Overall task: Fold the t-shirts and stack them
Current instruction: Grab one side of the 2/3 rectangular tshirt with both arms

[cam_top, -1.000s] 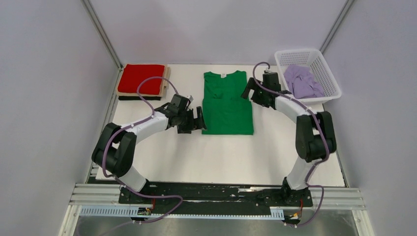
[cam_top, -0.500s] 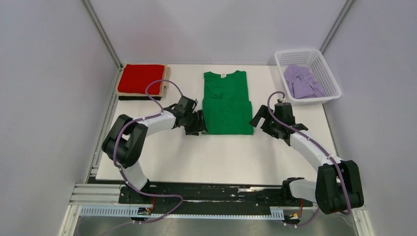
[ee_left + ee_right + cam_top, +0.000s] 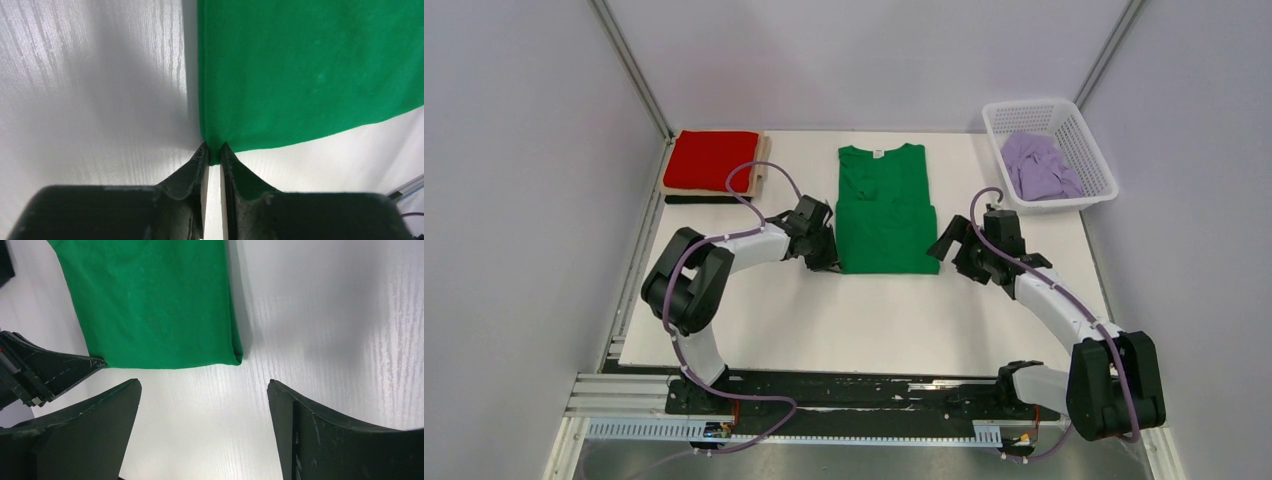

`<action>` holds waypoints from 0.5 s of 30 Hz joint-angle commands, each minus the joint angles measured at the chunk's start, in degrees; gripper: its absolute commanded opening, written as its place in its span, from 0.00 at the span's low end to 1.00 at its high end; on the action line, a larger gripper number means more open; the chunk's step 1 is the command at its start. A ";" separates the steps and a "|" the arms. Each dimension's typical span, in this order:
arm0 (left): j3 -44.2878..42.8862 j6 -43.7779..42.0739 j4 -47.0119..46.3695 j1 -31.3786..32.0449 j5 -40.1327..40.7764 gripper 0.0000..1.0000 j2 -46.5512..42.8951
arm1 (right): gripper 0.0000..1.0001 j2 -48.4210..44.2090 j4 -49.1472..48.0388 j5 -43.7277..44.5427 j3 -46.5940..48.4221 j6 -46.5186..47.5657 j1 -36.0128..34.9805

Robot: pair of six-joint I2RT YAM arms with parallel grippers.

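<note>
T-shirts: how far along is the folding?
Done: red shirt folded atop the far-left pile. In hand: green shirt, sides folded in; left gripper pinches its near-left corner, right gripper open beside the near-right corner. Left: lilac shirt, crumpled in the basket.

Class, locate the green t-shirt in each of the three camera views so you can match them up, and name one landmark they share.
Top external: the green t-shirt lies mid-table, towards the back.
Left wrist: the green t-shirt fills the upper right.
Right wrist: the green t-shirt fills the upper left.
Shared landmark: the left gripper at the shirt's near left corner.
</note>
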State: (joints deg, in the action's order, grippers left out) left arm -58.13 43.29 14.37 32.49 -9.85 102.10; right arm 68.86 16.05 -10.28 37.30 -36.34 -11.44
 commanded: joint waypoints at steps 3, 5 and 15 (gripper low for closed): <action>-0.89 -0.35 4.56 0.59 6.36 0.03 4.18 | 0.95 1.74 0.14 -3.10 -1.00 -2.20 0.08; -0.66 -0.56 4.68 0.60 6.36 0.00 4.07 | 0.92 3.20 0.07 -3.10 -1.26 -2.57 0.09; 1.73 -0.41 3.68 0.64 6.03 0.00 2.18 | 0.52 11.24 -7.02 -4.18 -1.83 -5.23 0.05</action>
State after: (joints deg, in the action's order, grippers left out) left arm -59.29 43.64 14.74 32.93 -8.78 102.98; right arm 78.67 14.92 -13.15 36.34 -39.48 -11.44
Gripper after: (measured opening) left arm 0.009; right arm 0.550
